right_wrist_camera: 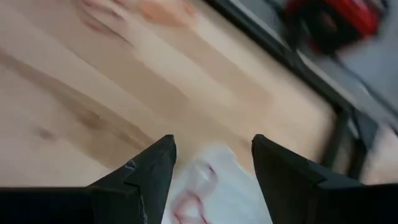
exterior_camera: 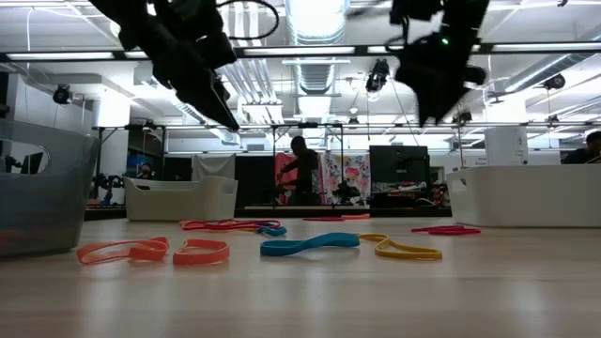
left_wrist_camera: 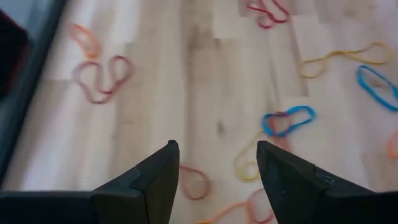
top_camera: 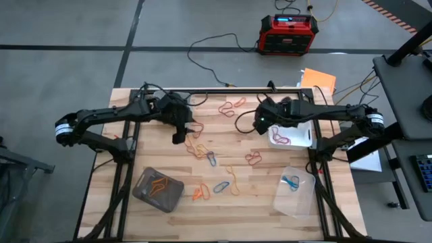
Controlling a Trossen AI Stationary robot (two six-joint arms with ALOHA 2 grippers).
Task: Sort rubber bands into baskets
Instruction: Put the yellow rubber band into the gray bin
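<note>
High view shows the table (top_camera: 121,202) strewn with loose rubber bands (top_camera: 202,150), baskets (top_camera: 158,190) ringing them for sorting. Right claw (top_camera: 264,125), parted and empty, hovers by the white basket (top_camera: 304,135), likely after a drop; left claw (top_camera: 179,135) gapes empty above the bands.

Low view: orange rubber bands (exterior_camera: 150,251) lie at about 8 o'clock, a blue rubber band (exterior_camera: 310,244) near centre, a yellow rubber band (exterior_camera: 399,248) just beside it toward 4 o'clock, red rubber bands (exterior_camera: 225,225) farther back. A grey tub (exterior_camera: 42,188) is seen at 9 o'clock, a white tub (exterior_camera: 180,199) behind it, another white tub (exterior_camera: 526,195) at 3 o'clock. Both arms hang at 11 and 1 o'clock, above the table (exterior_camera: 300,291). A person (exterior_camera: 302,171) stands in the background.
</note>
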